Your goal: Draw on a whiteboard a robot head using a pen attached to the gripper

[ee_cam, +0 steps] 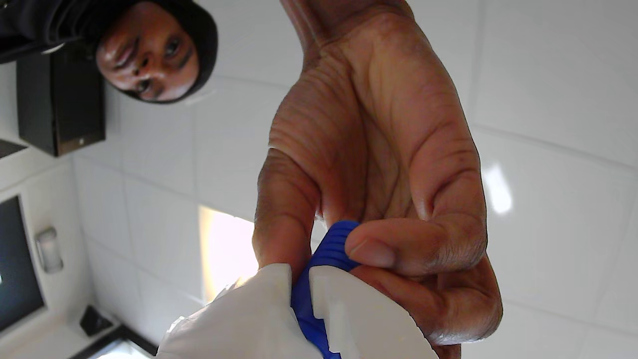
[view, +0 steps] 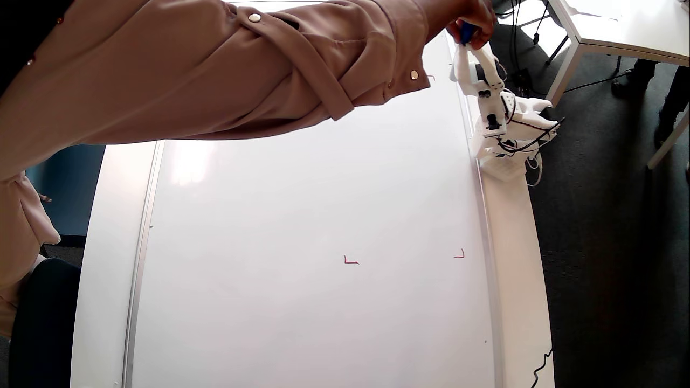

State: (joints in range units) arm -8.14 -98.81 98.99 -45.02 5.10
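Gripper (ee_cam: 300,284): raised off the board, pointing at the ceiling, jaws closed on pen (ee_cam: 319,259). Pen: blue ribbed end up, pinched by a person's hand (ee_cam: 379,199), probably being seated or adjusted before drawing. Whiteboard (view: 312,215): flat on white table (view: 517,258), blank but for red corner marks (view: 350,261); no robot head yet. Room: grey carpet, second table (view: 620,32), tiled ceiling.

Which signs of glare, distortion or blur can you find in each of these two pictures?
Overhead view: a soft bright patch of glare sits on the whiteboard, and its frame bows from fisheye distortion. Wrist view: a blown-out bright patch behind the hand; the gripper around the pen is overexposed and soft.
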